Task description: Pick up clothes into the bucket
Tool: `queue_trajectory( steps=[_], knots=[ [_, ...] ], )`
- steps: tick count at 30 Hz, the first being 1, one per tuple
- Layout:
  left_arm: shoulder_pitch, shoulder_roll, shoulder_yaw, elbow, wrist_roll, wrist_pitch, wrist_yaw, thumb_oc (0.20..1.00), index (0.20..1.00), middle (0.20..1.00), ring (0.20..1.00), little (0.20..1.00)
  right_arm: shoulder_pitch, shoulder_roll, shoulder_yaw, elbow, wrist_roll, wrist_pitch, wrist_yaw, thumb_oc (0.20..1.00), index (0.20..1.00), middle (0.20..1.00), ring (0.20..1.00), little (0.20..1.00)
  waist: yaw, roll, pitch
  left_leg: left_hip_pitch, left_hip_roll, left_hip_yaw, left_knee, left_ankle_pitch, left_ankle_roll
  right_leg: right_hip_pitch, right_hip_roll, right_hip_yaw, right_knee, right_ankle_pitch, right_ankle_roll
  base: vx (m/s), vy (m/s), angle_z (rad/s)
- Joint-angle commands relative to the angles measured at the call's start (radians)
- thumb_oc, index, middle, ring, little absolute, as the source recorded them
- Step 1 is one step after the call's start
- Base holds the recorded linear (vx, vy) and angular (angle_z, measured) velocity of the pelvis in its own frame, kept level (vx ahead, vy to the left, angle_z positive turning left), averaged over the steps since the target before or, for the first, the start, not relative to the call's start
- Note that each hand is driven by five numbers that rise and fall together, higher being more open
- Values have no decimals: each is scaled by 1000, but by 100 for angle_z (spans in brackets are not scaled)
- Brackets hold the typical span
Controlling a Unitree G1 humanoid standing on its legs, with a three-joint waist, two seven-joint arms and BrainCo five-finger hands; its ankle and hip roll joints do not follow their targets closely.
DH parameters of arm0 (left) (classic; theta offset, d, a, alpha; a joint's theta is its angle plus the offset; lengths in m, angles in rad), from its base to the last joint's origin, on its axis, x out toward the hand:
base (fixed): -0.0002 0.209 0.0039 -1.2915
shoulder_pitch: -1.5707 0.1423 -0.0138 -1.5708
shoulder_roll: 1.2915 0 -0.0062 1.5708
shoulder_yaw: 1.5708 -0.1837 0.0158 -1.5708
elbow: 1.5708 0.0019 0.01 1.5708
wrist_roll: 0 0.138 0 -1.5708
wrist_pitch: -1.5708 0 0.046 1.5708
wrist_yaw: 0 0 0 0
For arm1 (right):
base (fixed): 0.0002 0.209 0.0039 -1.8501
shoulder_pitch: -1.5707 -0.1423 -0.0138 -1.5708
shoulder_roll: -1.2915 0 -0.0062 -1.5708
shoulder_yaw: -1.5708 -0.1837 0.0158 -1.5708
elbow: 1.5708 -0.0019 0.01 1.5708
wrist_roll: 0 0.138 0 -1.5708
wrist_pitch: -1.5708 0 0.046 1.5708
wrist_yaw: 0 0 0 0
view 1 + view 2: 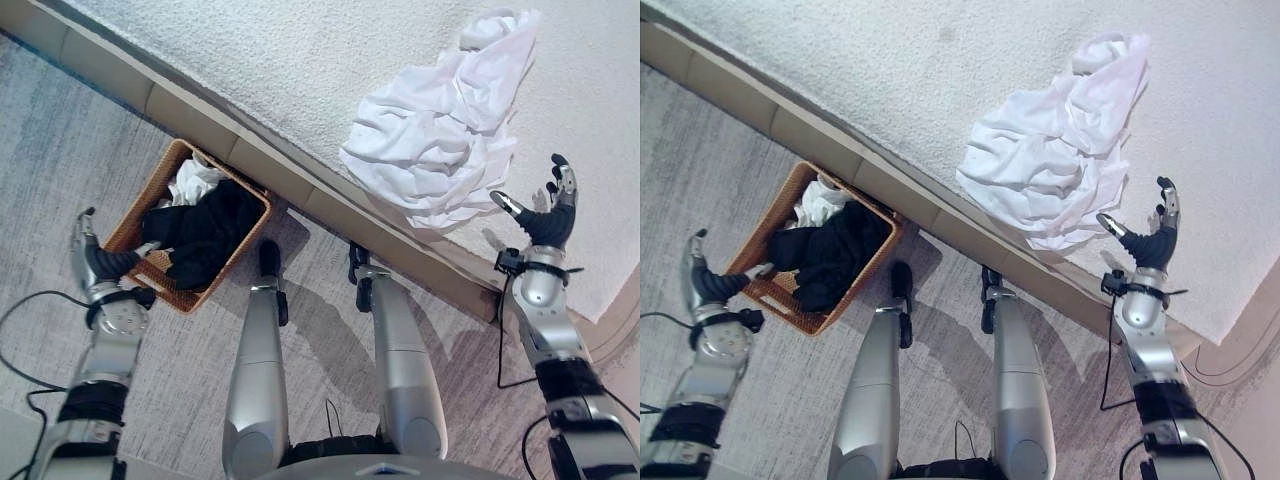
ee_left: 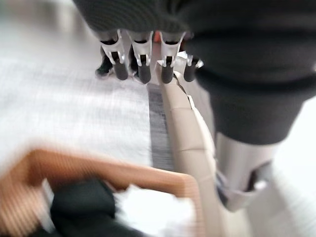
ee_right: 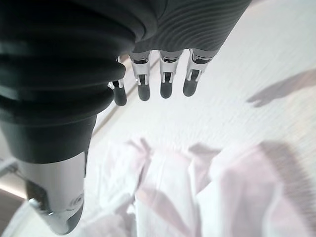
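A crumpled white cotton garment [image 1: 440, 140] lies in the upper right of the left eye view on a white textured bedspread [image 1: 280, 60], its lower edge near the bed's beige padded side rail [image 1: 240, 150]. The right hand [image 1: 548, 212] hovers just beside that lower edge, at the right of the frame, fingers [image 1: 563, 178] spread and nearly straight, holding nothing. By my reading the step in hand is the reach for this garment; the grasp has not yet been made.

The rectangular brown woven basket [image 1: 142, 205] stands on the grey carpeted floor [image 1: 60, 150] at centre left, against the rail, already holding a black garment [image 1: 205, 235] and a smaller white cloth [image 1: 192, 182]. The left hand [image 1: 92, 258] sits at the basket's lower left corner; its fingers look relaxed rather than curled, and it seems to grip nothing.

The next move probably calls for the right hand to come down onto the folds, gather enough cloth for a firm hold, then carry it across to the basket, well apart at the left.

The right wrist view shows the straight fingers [image 3: 166, 81] above the garment's folds with a gap between them, which the head views leave unclear. The left wrist view shows the basket's rim [image 2: 113, 170] close under that hand.
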Motion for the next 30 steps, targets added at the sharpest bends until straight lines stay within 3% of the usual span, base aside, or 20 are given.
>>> queue_trajectory(
  steps=[1,4,7,14,21,22,23,24,30],
  knots=[
    [39,-42,-24,-28,-345,-172,-119,1000,1000,1000,1000,1000,-69,-113,14,44,20,23,-2,1000,1000,1000,1000,1000,0,86,-21,-12,-34,-28,-1,-15,19,60,-54,-24,-26,-32,48,2,-65,25],
    [78,-101,-123,-95,-514,-195,-248,1000,1000,1000,1000,1000,-217,-184,109,237,25,64,49,1000,1000,1000,1000,1000,34,122,-21,-5,-48,-35,-27,1,16,59,-69,-31,-14,-39,44,-1,-65,20],
    [113,-129,-195,-119,-573,-190,-308,1000,1000,1000,1000,1000,-353,-232,186,399,18,90,75,1000,1000,1000,1000,1000,59,141,-21,-2,-54,-43,-46,14,14,53,-79,-40,-4,-40,43,-8,-66,21],
    [140,-126,-284,-146,-571,-173,-347,1000,1000,1000,1000,1000,-529,-269,322,590,-21,110,106,1000,1000,1000,1000,1000,85,168,-21,-2,-60,-57,-87,43,12,38,-97,-59,9,-45,41,-2,-38,15],
    [125,-110,-324,-134,-552,-147,-381,1000,1000,1000,1000,1000,-681,-287,499,816,-54,166,281,1000,1000,1000,1000,1000,113,181,-21,4,-63,-88,-148,84,6,34,-110,-93,7,-43,44,-1,-69,14],
    [130,-108,-330,-132,-548,-139,-405,1000,1000,1000,1000,1000,-708,-297,575,845,-117,182,356,677,677,677,677,677,118,182,-21,9,-64,-98,-164,96,5,38,-113,-102,1,-42,43,-1,-43,11],
    [131,-109,-330,-132,-548,-139,-405,1000,1000,1000,1000,1000,-710,-296,577,846,-117,181,356,558,558,558,558,558,117,182,-21,9,-64,-99,-165,96,5,39,-113,-102,1,-42,43,-5,-70,16],
    [119,-115,-340,-128,-553,-138,-409,1000,1000,1000,1000,1000,-731,-290,598,858,-143,180,353,200,200,200,200,200,118,183,-21,13,-66,-104,-173,103,4,42,-115,-105,-3,-40,44,-3,-28,13],
    [69,-128,-335,-127,-539,-145,-390,1000,1000,1000,1000,1000,-698,-280,537,758,-110,140,267,200,200,200,200,200,106,174,-21,32,-68,-106,-180,104,2,65,-111,-104,-19,-35,49,2,-5,6]
  ],
)
